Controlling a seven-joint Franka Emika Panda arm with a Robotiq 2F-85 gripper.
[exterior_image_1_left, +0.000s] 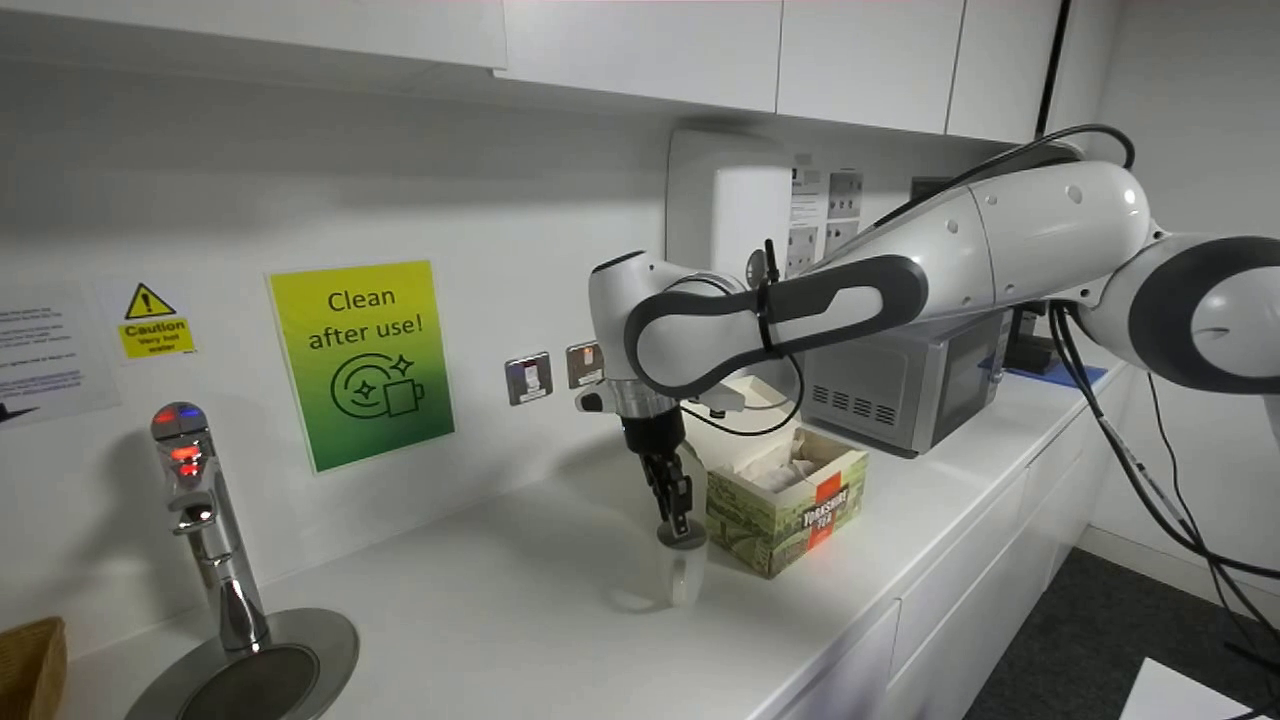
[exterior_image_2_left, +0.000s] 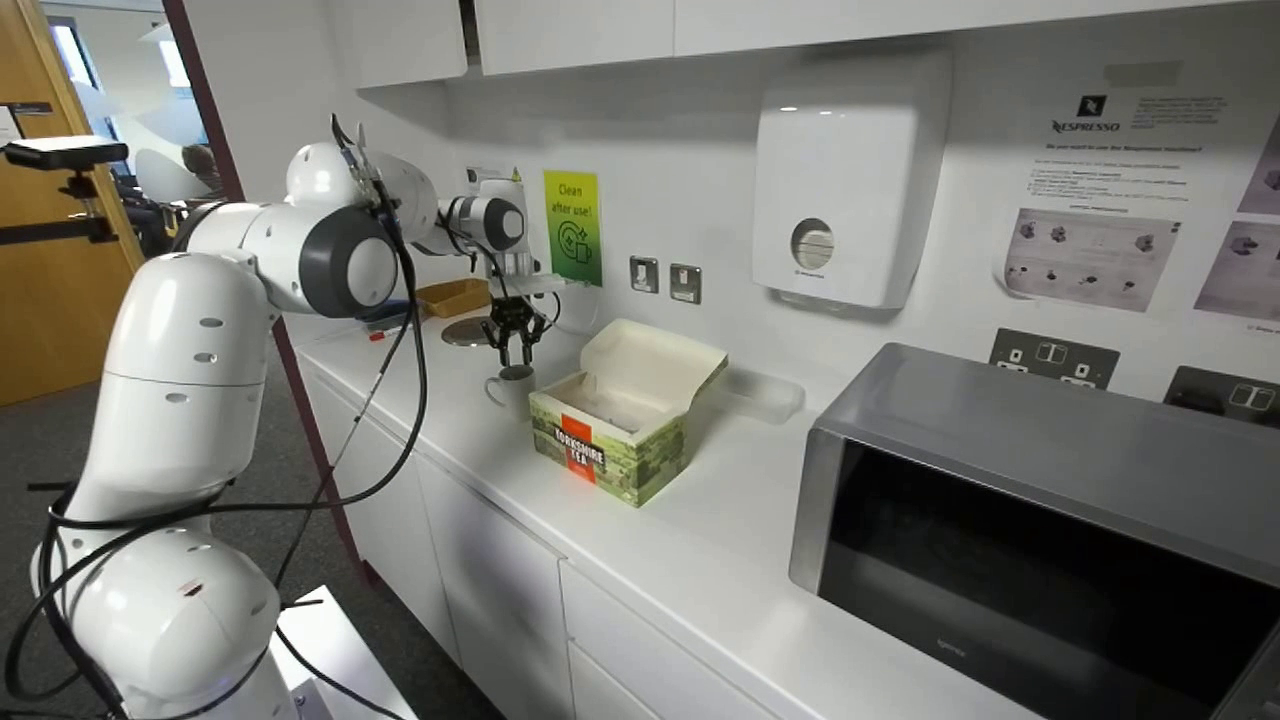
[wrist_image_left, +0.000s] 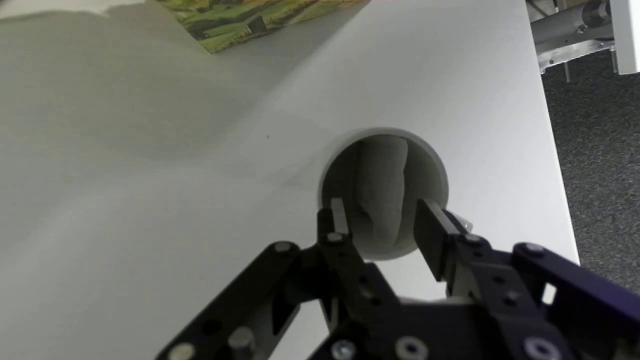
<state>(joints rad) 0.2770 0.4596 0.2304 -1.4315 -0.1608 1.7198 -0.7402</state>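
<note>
The gripper (wrist_image_left: 382, 213) is black. The mug (exterior_image_2_left: 516, 395) is white; the tea bag (wrist_image_left: 383, 180) is pale grey. The box (exterior_image_2_left: 620, 466) bears a green landscape print with an orange-red panel (exterior_image_2_left: 579, 447). The poster (exterior_image_1_left: 362, 366) grades from yellow to green.

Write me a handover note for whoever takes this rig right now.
Gripper: jaws parted, nothing held, right at the mouth of the white mug; whether it touches the mug is unclear.
Mug: upright on the counter, beside the Yorkshire Tea box but apart from it.
Pale pouch, perhaps a tea bag: inside the mug.
Done: the box lid is open and the pouch is in the mug.
Left: probably either closing on the pouch or lifting clear of the mug; check the wrist view before moving.
</note>
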